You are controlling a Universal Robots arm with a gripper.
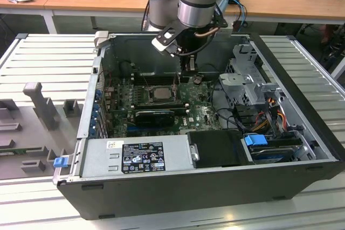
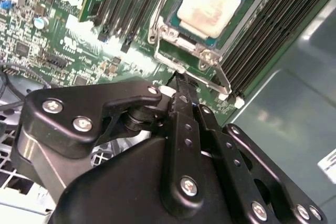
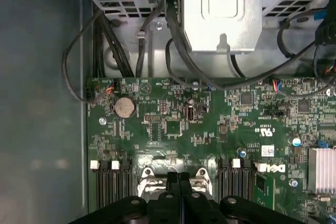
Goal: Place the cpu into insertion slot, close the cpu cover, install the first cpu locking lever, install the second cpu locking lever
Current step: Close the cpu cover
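The cpu (image 2: 209,2), a pale silver square, lies in the socket on the green motherboard (image 2: 68,51). The grey cpu cover (image 2: 240,18) frames it and looks to lie flat over its edges. Thin wire locking levers (image 2: 156,24) run along the socket's sides; whether they are latched I cannot tell. In the exterior view the cpu (image 1: 160,93) sits mid-board, with two thin rods (image 1: 176,82) standing beside it. My gripper (image 2: 181,88) hovers just off the socket's corner, its black fingers pressed together with nothing visible between them. In the first wrist view my gripper (image 3: 179,178) is over the socket's hinge end.
The open computer case (image 1: 178,187) lies on a slatted metal table. Memory slots (image 2: 131,3) flank the socket. A drive cage (image 1: 250,87) and cable bundles (image 3: 110,45) stand at the exterior view's right. A power supply (image 1: 137,157) fills the near side.
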